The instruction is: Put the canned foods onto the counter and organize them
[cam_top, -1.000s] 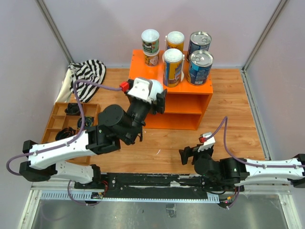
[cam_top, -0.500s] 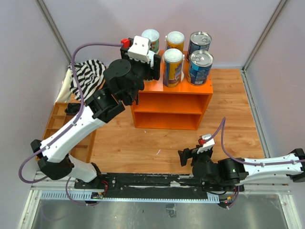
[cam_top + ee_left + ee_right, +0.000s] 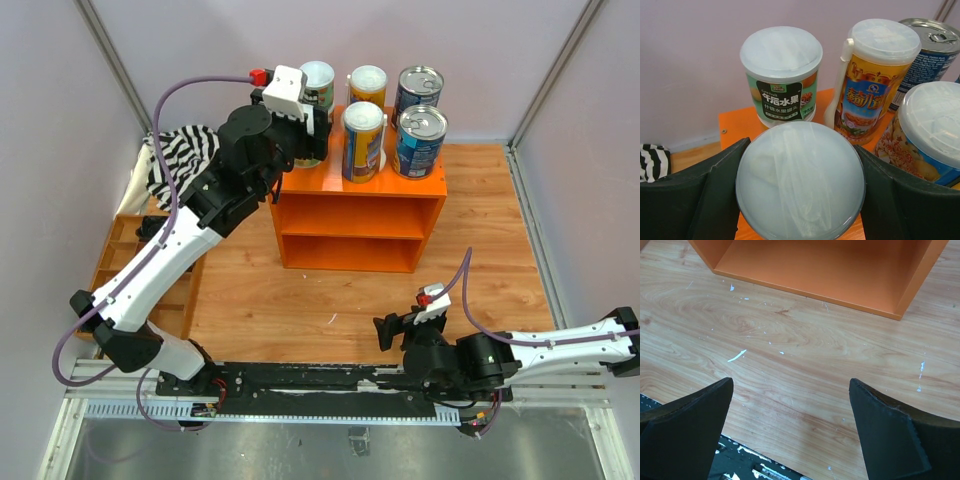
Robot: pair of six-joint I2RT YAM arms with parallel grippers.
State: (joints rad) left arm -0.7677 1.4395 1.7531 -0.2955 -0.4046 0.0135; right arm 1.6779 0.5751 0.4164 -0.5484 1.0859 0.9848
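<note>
As the left gripper clamps a white-lidded can at the counter's front-left corner, five more cans line its top.
The jaws stand part-open, pressed on the can's sides; whether it rests on the top cannot be told. Rigid, smooth-walled and probably heavy, it is best held on the wall below the thin plastic lid. The right gripper gapes empty near the table's near edge.
</note>
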